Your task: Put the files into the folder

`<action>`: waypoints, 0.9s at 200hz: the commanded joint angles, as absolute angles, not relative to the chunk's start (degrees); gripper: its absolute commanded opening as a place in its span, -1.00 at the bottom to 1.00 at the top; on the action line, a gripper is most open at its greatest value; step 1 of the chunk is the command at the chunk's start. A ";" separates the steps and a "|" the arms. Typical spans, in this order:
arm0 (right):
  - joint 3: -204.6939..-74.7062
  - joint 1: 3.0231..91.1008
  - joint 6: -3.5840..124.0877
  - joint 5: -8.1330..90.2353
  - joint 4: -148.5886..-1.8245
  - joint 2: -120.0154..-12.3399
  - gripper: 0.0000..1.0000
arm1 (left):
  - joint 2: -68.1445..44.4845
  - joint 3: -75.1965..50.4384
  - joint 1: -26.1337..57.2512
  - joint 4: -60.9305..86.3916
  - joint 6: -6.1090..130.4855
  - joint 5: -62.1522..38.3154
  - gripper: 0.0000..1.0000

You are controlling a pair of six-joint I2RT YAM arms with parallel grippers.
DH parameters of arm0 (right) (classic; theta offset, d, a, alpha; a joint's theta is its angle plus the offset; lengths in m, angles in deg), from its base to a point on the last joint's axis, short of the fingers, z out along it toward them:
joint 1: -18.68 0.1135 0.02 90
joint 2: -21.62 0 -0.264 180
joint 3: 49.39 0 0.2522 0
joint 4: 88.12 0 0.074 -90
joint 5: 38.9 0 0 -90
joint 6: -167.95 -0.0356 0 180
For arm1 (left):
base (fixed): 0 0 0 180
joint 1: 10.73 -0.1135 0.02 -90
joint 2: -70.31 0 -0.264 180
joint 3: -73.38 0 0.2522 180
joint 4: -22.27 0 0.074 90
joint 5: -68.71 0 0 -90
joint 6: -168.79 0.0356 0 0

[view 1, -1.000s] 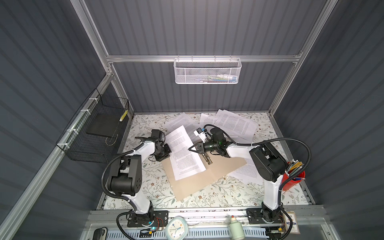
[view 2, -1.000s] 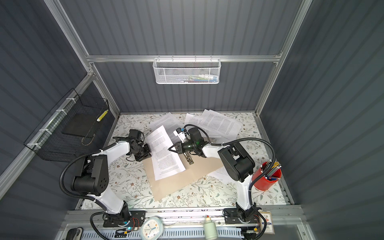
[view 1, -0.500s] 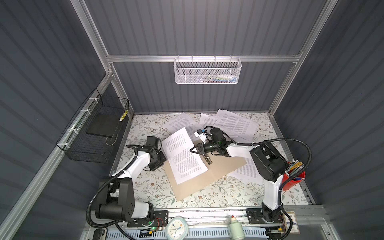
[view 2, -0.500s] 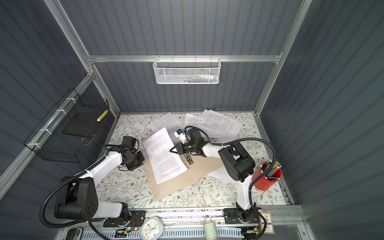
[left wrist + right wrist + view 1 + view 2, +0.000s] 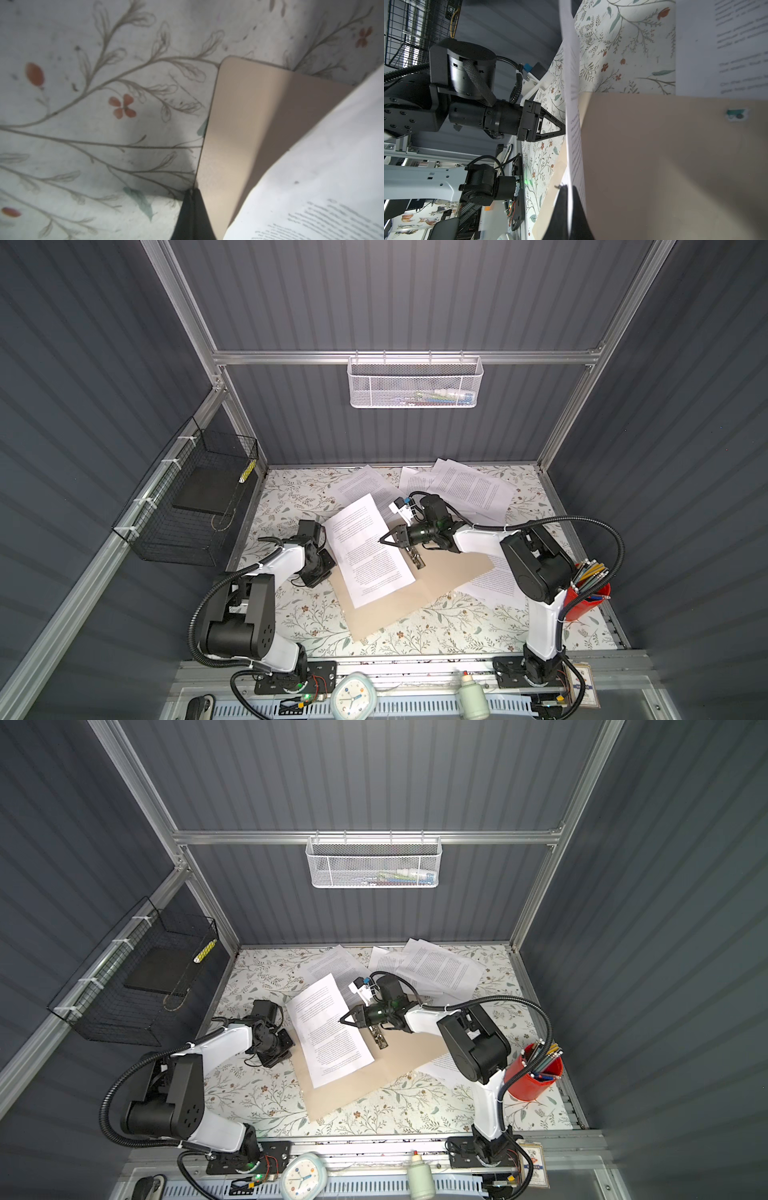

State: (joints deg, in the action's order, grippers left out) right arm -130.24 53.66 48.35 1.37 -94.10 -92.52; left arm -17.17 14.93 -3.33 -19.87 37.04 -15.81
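My right fingers (image 5: 390, 536) are clenched on the right edge of 1 sheet (image 5: 365, 556), a little left of centre in both top views. The right wrist view shows that grip up close: the dark fingers (image 5: 560, 214) pinch the paper, which runs edge-on away from them.

The sheet covers the left half of the open folder (image 5: 449, 578). The folder lies flat and askew on the floral surface (image 5: 299, 614) in the middle of the frame. The sheet's far end reaches past the folder's upper edge. In the left wrist view the paper arches above the tan board with shadow beneath it, so it is not lying fully flat. The metal clip (image 5: 415, 562) sits on the folder's spine, just below and right of my right fingers.

My left fingers (image 5: 191, 216) are clenched together, their tips at the folder's left edge where it meets the surface. I cannot tell whether they nip the board.

The other files (image 5: 469, 489) overlap loosely along the upper middle and upper right of the surface. 1 stray sheet (image 5: 494, 583) shows by the folder's right corner, partly under my right arm.
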 commanded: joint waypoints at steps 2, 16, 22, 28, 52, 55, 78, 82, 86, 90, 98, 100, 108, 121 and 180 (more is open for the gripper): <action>-130.55 52.94 47.87 1.32 -94.68 -92.41 -1.00 | -22.10 15.40 -3.70 -17.15 36.05 -16.35 -1.00; -130.48 52.45 46.52 1.92 -95.31 -93.02 -1.00 | -24.42 14.35 -3.70 -15.78 36.16 -16.46 -1.00; -130.37 52.18 45.73 2.12 -96.10 -93.20 -1.00 | -25.41 13.72 -3.70 -15.18 36.23 -16.37 -1.00; -130.15 51.98 44.96 2.31 -96.93 -93.32 -1.00 | -26.38 13.24 -3.70 -14.36 36.19 -16.20 -1.00; -129.44 50.83 42.53 3.13 -99.03 -93.69 -1.00 | -30.97 10.59 -3.66 -12.19 36.17 -15.90 -1.00; -129.39 50.66 42.22 3.25 -99.12 -93.81 -1.00 | -31.61 10.19 -3.63 -12.06 36.27 -15.65 -1.00; -129.66 50.13 41.18 4.16 -98.69 -94.39 -1.00 | -33.82 8.44 -3.44 -11.48 36.21 -14.70 -1.00; -129.73 50.15 41.30 4.46 -98.34 -94.44 -1.00 | -33.87 8.47 -3.44 -11.40 36.17 -14.63 -1.00; -129.71 50.19 41.34 4.65 -98.20 -94.48 -1.00 | -33.85 8.55 -3.44 -11.44 36.17 -14.49 -1.00; -129.69 50.17 41.23 4.82 -98.26 -94.56 -1.00 | -33.79 8.67 -3.38 -11.35 36.10 -14.39 -1.00; -129.42 50.23 40.74 4.87 -98.55 -94.74 -1.00 | -33.64 9.03 -3.35 -11.27 36.16 -14.17 -1.00; -129.33 50.16 40.55 4.83 -98.75 -94.81 -1.00 | -33.61 9.09 -3.35 -11.27 36.17 -14.22 -1.00; -128.87 50.15 39.78 4.51 -99.81 -95.13 -1.00 | -33.30 9.62 -3.39 -11.26 36.26 -14.17 -1.00; -127.98 50.27 38.68 4.01 -101.56 -95.61 -1.00 | -32.97 10.57 -3.41 -11.11 36.43 -14.13 -1.00; -124.64 51.18 33.39 3.38 -109.08 -96.56 -1.00 | -32.77 12.16 -3.44 -10.18 36.42 -13.17 -1.00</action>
